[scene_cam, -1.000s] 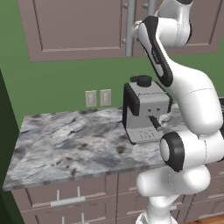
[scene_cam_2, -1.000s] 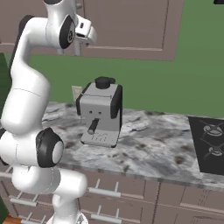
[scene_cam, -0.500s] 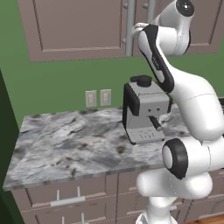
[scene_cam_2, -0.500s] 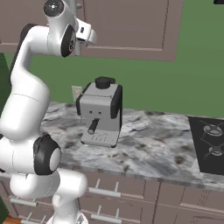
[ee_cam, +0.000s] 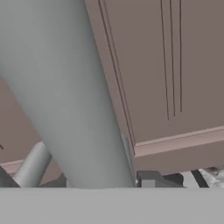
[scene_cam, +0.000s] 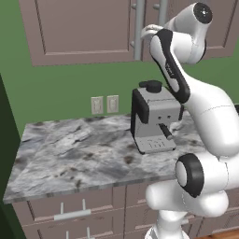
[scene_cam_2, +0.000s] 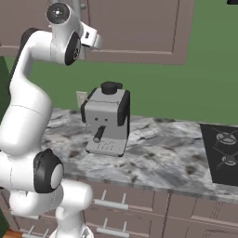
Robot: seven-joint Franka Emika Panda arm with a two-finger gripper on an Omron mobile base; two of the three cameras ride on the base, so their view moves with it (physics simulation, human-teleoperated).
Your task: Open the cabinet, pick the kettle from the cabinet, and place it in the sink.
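Since the earlier frames the elbow swings right and the hand (scene_cam: 145,33) closes in on the silver handle (ee_cam: 65,96) of the cabinet (scene_cam: 84,28); it now looks clenched on that bar, which looms right before the hand camera. Doors shut, so the kettle's position cannot be told. Coffee machine (scene_cam: 153,116) sits on the counter (scene_cam: 70,154). Judgement: pull outward along the door's arc, keeping the grip square to avoid slipping.

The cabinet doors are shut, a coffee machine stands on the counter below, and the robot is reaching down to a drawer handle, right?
Not quite. The gripper is up at a bar handle of the cabinet, not down at a drawer; the left base view shows it. The doors are indeed shut, and the coffee machine does stand on the counter below.
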